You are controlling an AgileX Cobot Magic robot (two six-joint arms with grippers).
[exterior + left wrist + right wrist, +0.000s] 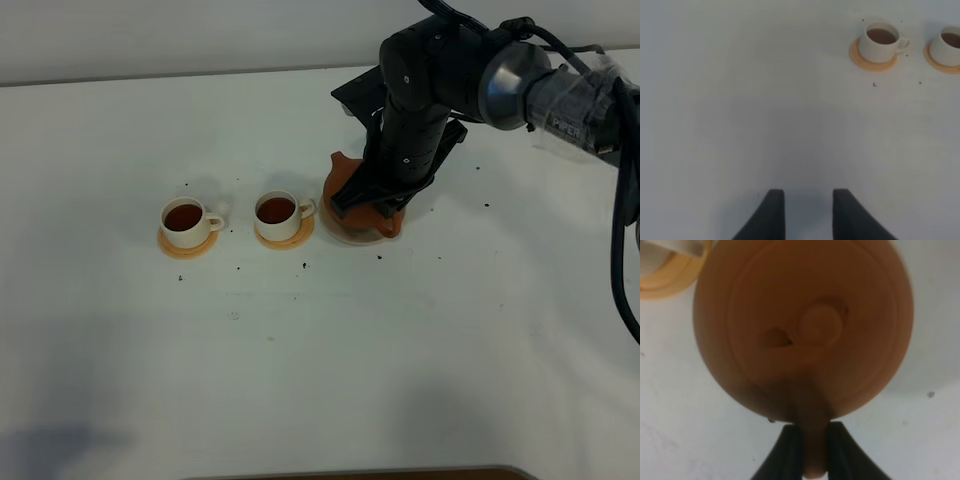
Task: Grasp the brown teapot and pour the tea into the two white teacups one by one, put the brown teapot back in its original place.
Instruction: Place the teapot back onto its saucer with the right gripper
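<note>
You get no usable text here. The only lettering is a small white mark on the right arm's grey wrist segment [565, 125], up and right of the brown teapot [345, 185], and it's too blurred to read. The cups, coasters and table carry no print.

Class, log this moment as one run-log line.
phase: returning pot | right gripper: shut on brown teapot handle, over saucer | teacups: both filled | left gripper: open, idle

Brown teapot [805, 330] seen from above, filling view, knobbed lid [821, 322] central. Right gripper [810, 447] clamped on loop handle [813, 440]. Orange coaster [670, 282] beside pot.
</note>
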